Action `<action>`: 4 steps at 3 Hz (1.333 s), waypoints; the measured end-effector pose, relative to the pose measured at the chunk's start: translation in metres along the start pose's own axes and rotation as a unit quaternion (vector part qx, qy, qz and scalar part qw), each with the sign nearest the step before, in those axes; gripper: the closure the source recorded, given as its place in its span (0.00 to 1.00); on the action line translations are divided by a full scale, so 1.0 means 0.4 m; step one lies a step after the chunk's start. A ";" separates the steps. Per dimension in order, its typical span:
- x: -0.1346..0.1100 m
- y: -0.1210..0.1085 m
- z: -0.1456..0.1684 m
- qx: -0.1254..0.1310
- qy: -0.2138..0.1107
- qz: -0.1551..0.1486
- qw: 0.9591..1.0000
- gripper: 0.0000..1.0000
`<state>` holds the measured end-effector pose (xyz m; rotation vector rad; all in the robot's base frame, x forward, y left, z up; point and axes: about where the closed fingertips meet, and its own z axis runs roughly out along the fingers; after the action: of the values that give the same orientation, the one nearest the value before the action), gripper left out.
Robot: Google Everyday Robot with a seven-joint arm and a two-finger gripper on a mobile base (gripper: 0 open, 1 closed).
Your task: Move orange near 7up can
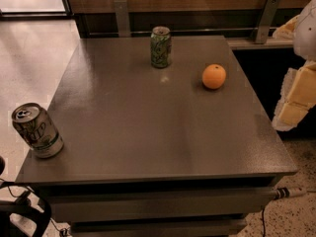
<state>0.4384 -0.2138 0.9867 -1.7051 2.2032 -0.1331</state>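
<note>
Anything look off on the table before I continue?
The 7up can stands right at the table's front-left corner, seemingly leaning. The orange and green can look normal. The pincer hangs beyond the right edge.

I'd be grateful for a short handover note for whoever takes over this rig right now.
The gripper is in view, open, at the right edge, off the table.
The orange sits on the table's back right, with nothing touching it.
The 7up can stands at the front-left corner, far from the orange.
The green can at back centre is nearer the orange but is not the target.
Done: nothing that shows.
Left: grasp the orange, carry it diagonally across, and set it beside the 7up can.
</note>
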 end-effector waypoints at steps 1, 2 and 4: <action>0.000 0.000 0.000 0.000 0.000 0.000 1.000 0.00; 0.017 -0.039 0.009 0.015 -0.023 0.029 0.999 0.00; 0.105 -0.166 0.119 0.052 -0.110 0.155 0.980 0.00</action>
<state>0.5062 -0.2651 0.9521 -1.2387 2.2183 0.0195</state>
